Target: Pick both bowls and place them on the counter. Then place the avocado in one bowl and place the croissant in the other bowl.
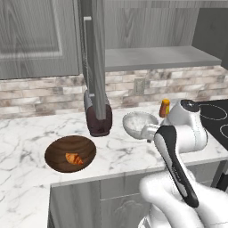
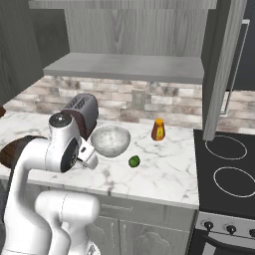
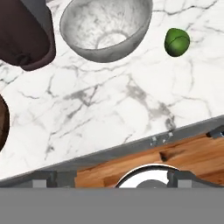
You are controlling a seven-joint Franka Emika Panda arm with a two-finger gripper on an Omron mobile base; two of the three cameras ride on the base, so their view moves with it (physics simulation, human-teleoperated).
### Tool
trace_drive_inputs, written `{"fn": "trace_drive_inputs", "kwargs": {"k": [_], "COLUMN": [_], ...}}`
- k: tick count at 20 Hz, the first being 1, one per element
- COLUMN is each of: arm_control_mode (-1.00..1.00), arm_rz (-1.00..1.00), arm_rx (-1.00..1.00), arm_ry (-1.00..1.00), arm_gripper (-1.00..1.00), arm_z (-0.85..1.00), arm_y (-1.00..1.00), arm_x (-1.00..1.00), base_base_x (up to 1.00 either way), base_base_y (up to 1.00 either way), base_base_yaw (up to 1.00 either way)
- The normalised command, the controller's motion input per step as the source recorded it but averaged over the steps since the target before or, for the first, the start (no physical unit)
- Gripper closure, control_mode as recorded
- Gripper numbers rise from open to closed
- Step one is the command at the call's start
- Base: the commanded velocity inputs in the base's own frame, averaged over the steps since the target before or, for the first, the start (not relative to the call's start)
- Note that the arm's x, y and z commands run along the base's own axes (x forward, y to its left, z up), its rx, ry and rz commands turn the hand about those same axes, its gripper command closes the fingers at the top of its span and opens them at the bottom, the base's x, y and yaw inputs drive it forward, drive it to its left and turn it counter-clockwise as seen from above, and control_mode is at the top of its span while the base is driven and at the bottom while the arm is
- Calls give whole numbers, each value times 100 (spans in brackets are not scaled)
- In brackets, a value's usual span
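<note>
While the gripper [image 3: 112, 175] hangs released, two bowls [image 1: 70, 153] [image 1: 139, 123], one croissant [image 1: 74, 159], one avocado [image 3: 176, 42]

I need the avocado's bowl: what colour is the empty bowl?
Pale grey-white marbled bowl, clearest in the hand view.

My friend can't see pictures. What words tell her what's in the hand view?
A pale grey marbled stone bowl sits empty on a white marble counter, with a small round dark green avocado beside it, apart. A dark brown appliance stands nearby.
</note>
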Motion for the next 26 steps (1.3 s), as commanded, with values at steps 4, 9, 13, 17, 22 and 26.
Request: {"fn": "trace_drive_inputs", "kwargs": {"k": [4, 9, 13, 17, 22, 26], "arm_control_mode": [-100, -100, -100, -100, -100, -100], "arm_rz": [-27, -30, -26, -25, -22, -21], "arm_rx": [13, 14, 14, 10, 6, 3], "arm_ry": [21, 16, 10, 11, 4, 4], "arm_gripper": [-100, -100, -100, -100, -100, -100], "arm_z": [0, -16, -12, 0, -5, -7], "arm_y": [-93, -73, -61, -43, -19, -8], "arm_x": [-19, -19, -9, 3, 34, 59], "base_base_x": [0, 0, 0, 0, 0, 0], "base_base_y": [0, 0, 0, 0, 0, 0], "base_base_yaw": [0, 0, 0, 0, 0, 0]}}
